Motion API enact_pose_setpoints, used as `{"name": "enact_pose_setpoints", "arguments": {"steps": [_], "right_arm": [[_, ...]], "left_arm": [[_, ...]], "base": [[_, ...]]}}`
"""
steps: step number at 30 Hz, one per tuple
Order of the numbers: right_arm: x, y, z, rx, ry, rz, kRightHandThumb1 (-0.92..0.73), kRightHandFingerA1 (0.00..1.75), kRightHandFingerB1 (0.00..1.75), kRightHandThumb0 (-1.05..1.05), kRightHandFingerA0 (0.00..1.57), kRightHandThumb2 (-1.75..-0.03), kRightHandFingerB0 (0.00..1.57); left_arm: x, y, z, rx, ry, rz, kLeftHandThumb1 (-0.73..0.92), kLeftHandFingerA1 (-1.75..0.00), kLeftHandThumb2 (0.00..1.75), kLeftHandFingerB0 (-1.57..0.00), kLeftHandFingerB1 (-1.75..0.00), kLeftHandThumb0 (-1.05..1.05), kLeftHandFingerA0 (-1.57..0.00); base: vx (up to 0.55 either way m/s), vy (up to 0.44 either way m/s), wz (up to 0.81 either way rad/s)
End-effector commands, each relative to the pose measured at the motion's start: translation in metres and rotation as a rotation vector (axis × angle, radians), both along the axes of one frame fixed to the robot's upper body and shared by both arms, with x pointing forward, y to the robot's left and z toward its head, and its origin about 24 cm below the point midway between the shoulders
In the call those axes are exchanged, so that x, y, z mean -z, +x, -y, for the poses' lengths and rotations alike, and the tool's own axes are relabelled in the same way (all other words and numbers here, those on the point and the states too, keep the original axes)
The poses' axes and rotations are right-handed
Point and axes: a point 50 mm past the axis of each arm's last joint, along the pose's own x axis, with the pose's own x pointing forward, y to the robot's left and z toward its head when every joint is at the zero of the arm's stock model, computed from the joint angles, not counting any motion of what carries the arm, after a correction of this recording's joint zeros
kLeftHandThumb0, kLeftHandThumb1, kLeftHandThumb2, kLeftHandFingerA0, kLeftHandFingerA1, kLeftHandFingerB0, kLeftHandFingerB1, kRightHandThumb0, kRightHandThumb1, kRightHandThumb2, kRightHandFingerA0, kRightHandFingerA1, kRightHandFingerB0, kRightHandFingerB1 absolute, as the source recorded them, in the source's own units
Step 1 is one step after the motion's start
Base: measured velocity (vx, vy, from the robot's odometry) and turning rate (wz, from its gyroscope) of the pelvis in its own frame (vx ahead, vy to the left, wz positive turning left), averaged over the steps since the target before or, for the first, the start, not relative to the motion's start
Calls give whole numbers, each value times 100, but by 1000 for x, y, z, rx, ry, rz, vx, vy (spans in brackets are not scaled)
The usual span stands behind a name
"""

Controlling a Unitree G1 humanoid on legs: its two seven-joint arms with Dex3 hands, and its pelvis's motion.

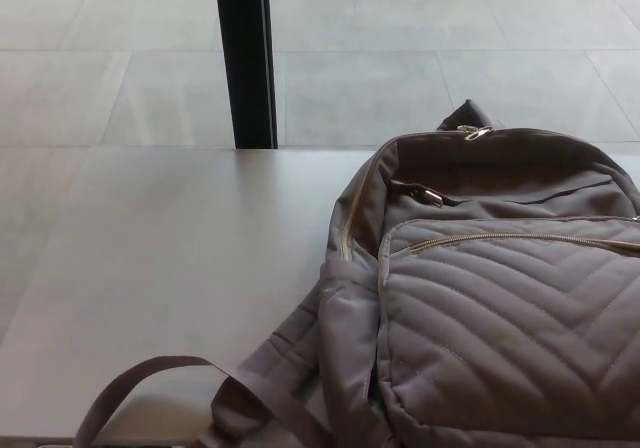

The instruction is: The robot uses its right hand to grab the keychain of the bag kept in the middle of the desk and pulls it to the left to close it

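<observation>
Neither the left hand nor the right hand shows in the head view, so how their fingers stand cannot be told, and nothing grips or touches the bag. The bag (500,318), a grey-brown backpack, lies on the pale worktop (180,248) at the right of the picture, its front facing up and its lower and right parts running out of the frame. The keychain (430,196), a small shiny metal pull, rests on the upper front of the bag near the left end of a dark slit (540,196) that runs rightward across the fabric; the slit gapes slightly near the pull, and nothing inside it can be made out. Below it a zip line (500,237) curves over a quilted front pocket (510,338) stitched in a chevron pattern, and that pocket looks closed. A second metal pull (474,131) sits at the very top of the bag, beside a short fabric handle (466,116). A side zip (347,230) runs down the bag's left edge. Two straps (150,378) loop out from the lower left of the bag across the worktop toward the near edge. Beyond the worktop's far edge stands a black upright post (245,58) against a grey tiled floor (400,68).
</observation>
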Motion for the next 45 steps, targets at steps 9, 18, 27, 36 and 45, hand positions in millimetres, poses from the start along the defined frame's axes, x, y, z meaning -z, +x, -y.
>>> {"name": "enact_pose_setpoints", "arguments": {"steps": [9,18,27,36,45], "right_arm": [[-27,33,-7,180,660,112,-50,175,153,-9,93,-125,80],[-54,70,-30,55,633,54,-59,157,134,-12,125,-121,93],[-54,94,-86,-126,475,-58,-45,175,163,-7,92,-132,79],[-36,90,-140,-250,371,-107,-38,175,171,-19,97,-146,83],[-18,72,-95,-152,362,-179,-48,175,158,-11,93,-131,80]], "left_arm": [[-4,-4,-5,-34,19,1,81,-52,65,-61,-47,-65,-69],[-4,-7,-5,-31,22,-13,82,-51,65,-59,-46,-65,-69],[-4,-4,-6,-29,27,-14,83,-50,65,-60,-45,-66,-72],[-4,-2,-5,-6,39,-9,84,-50,65,-61,-46,-67,-73],[-6,-2,-7,8,44,-14,84,-48,66,-60,-45,-67,-72]], "base": [[0,0,0],[0,0,0],[0,0,0],[0,0,0],[0,0,0]]}}
